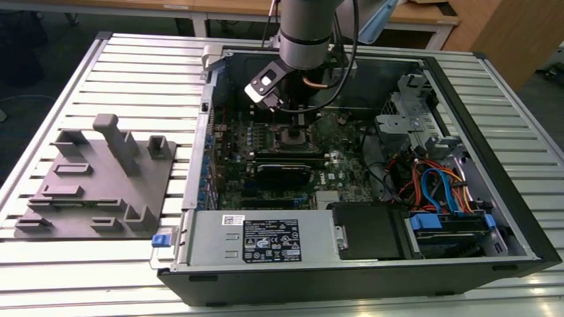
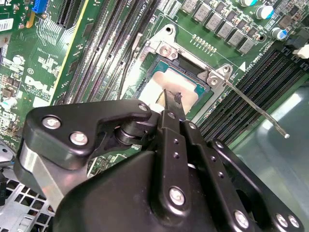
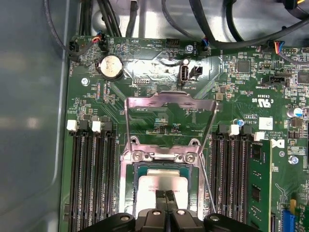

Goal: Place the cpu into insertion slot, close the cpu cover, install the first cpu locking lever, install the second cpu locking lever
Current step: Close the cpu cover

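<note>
In the exterior view we saw the arm reaching down into the open computer case [image 1: 352,284], which lay on a slatted table [image 1: 115,66]. The gripper [image 1: 297,125] hung just over the insertion slot [image 1: 292,137] on the green motherboard [image 1: 238,165]. A grey fixture block [image 1: 97,191] sat on the table, well apart from the case on the exterior view's left. In the second wrist view the gripper [image 2: 170,99] came to a narrow point right over the cpu [image 2: 171,79], whose pale top lay flat inside the socket. A thin locking lever [image 2: 256,108] stood out to one side, unlatched. In the first wrist view the gripper [image 3: 165,195] showed its fingertips [image 3: 161,197] pressed together with nothing between them, directly over the silver top of the cpu [image 3: 161,180]; we could not tell whether they touched it. The chip was seated in the insertion slot [image 3: 136,181]. The cpu cover [image 3: 169,99] was swung up and open on its hinge, and the board showed through its cut-out. A wire lever [image 3: 208,186] ran along the socket's edge, with black memory slots [image 3: 91,179] on either side.
</note>
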You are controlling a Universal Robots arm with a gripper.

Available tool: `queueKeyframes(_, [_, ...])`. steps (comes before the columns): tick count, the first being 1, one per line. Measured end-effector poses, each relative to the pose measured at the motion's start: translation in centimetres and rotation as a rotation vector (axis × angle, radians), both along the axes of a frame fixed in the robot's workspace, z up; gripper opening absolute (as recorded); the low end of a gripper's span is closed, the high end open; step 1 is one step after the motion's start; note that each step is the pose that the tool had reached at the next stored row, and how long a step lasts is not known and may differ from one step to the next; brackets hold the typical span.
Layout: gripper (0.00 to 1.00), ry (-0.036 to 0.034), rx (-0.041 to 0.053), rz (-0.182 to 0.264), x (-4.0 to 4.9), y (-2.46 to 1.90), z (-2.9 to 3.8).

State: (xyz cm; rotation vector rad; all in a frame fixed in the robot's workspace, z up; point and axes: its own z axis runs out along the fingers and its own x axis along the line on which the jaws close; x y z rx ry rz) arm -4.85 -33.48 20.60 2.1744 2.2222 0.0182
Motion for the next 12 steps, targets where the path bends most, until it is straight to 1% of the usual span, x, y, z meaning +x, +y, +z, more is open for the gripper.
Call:
queueKeyframes(3, [0.1,-0.0001,0.0001,0.0,0.0,0.0,0.01])
queueKeyframes(5, [0.1,0.0001,-0.0001,0.0,0.0,-0.01,0.14])
queueKeyframes(12, [0.1,0.0004,-0.0006,0.0,0.0,0.0,1.12])
